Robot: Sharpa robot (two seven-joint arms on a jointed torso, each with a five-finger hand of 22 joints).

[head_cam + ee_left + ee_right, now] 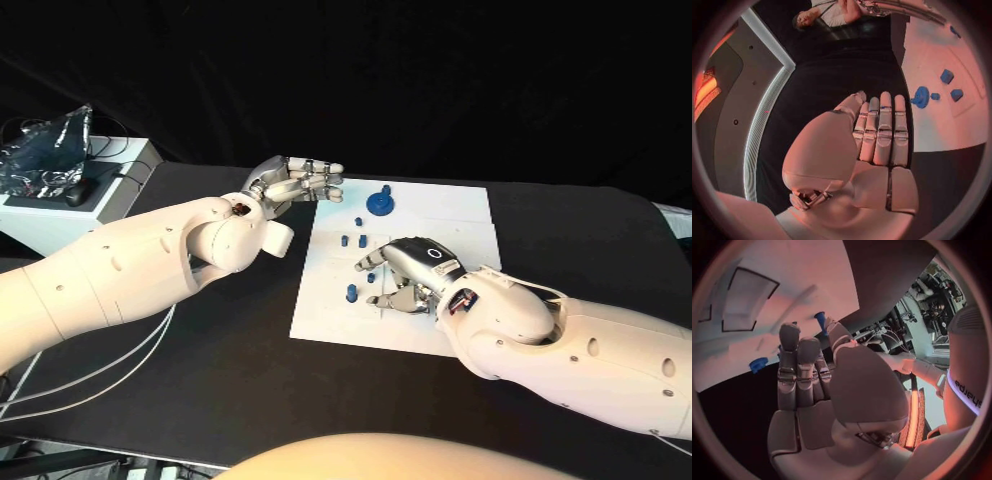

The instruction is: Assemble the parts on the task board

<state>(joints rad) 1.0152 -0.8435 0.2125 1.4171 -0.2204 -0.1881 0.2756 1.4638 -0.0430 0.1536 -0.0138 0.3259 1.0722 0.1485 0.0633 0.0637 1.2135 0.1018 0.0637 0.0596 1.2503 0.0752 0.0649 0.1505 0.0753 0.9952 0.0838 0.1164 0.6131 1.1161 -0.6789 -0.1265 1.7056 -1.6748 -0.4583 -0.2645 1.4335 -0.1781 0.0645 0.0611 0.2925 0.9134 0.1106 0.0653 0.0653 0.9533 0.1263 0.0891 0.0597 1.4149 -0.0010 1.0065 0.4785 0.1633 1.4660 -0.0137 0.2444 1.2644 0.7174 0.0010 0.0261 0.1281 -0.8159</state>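
Right hand [408,272] hovers over the task board [462,205], fingers above small blue parts [351,240], grasp impossible to tell | left hand [299,180] empty, fingers together and extended, beside round blue part [379,204] | assembly looks barely begun, pieces loose.

My two arms are bulky, glossy white shells dotted with small dark screw holes. White cables [101,365] trail under the left arm [108,275]. The left hand [296,180] and right hand [411,272] are silver, segmented metal, with a black patch on the right hand's back.
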